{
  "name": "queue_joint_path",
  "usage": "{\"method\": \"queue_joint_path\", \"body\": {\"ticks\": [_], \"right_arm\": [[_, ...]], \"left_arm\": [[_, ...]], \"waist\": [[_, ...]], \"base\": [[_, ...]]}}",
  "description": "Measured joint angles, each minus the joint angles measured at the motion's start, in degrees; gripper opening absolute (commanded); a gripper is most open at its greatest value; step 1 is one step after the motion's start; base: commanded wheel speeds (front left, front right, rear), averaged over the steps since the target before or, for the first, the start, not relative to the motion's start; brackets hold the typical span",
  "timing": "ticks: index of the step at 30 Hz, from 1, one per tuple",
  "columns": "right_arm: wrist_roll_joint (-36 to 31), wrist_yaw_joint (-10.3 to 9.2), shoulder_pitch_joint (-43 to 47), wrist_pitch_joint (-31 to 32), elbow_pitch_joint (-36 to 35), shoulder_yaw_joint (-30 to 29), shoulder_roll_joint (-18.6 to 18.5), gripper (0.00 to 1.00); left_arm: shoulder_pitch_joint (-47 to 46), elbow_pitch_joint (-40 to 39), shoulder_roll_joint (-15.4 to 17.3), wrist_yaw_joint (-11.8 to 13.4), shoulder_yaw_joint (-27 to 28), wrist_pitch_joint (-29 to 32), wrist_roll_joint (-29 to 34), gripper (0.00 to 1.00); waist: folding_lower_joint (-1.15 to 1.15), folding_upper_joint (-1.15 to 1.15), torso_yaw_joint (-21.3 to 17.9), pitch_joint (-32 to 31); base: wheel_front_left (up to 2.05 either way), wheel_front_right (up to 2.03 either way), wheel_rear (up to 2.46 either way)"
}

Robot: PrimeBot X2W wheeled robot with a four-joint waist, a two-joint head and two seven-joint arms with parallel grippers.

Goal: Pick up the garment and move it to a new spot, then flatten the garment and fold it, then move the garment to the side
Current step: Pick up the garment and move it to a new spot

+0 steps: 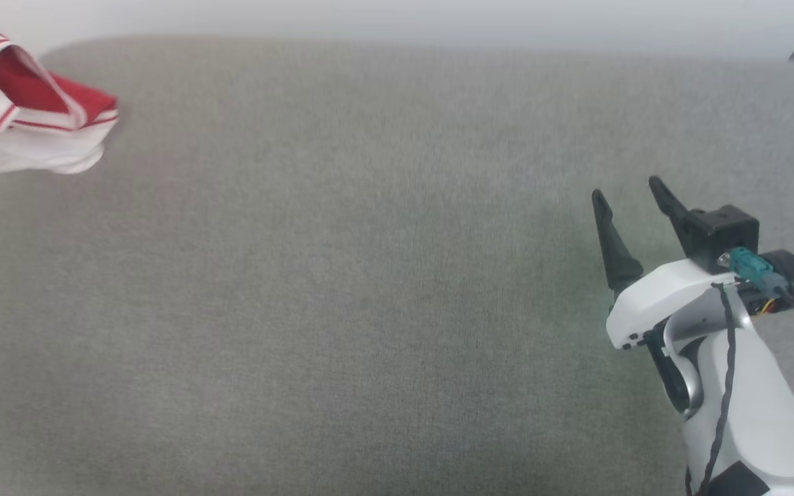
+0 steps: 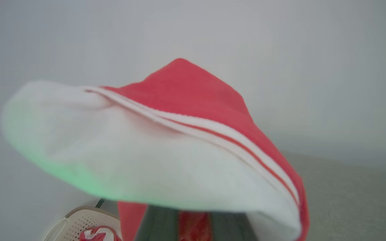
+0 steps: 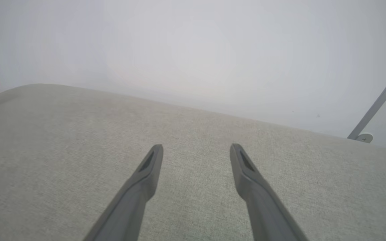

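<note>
Far left, the garment (image 1: pixel 28 110) is bunched by the counter's (image 1: pixel 369 289) back edge. L pincer (image 2: pixel 194 226) nips its red cloth, gap narrow, white sleeve flopped over it. Far right, R pincer (image 1: pixel 625 187) hovers over the grey counter, fingers wide, nothing btw them.

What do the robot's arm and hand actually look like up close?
The right hand has two long, dark, tapering fingers, each with a slot-like hollow near the tip. Behind them sits a glossy white shell and a white forearm. A black boxy block rides on top, beside a teal plug, and a thin black twisted cable runs down the forearm.
</note>
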Motion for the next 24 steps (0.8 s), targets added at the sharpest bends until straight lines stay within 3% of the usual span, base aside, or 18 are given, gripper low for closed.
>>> {"method": "queue_joint_path", "body": {"ticks": [7, 10, 24], "right_arm": [[0.6, 0.00, 0.6, -1.2, 1.5, 0.2, 0.7, 1.00], [0.9, 0.00, 0.9, -1.3, 1.7, 0.2, 0.9, 1.00], [0.9, 0.00, 0.9, -2.0, 1.0, -2.6, 1.2, 1.00]], "left_arm": [[0.6, -10.5, 3.8, 0.1, -1.0, 5.0, -1.2, 0.00], [1.7, -16.0, 4.9, 1.2, -0.8, 7.7, -1.7, 0.00], [13.3, -47.4, 7.3, 12.4, 2.3, 20.8, -7.3, 0.00]], "waist": [[0.00, 0.00, 0.1, -5.4], [0.00, 0.00, -0.1, -7.0], [0.00, 0.00, -6.0, -9.3]], "base": [[0.00, 0.00, 0.00], [0.00, 0.00, 0.00], [0.00, 0.00, 0.00]]}}
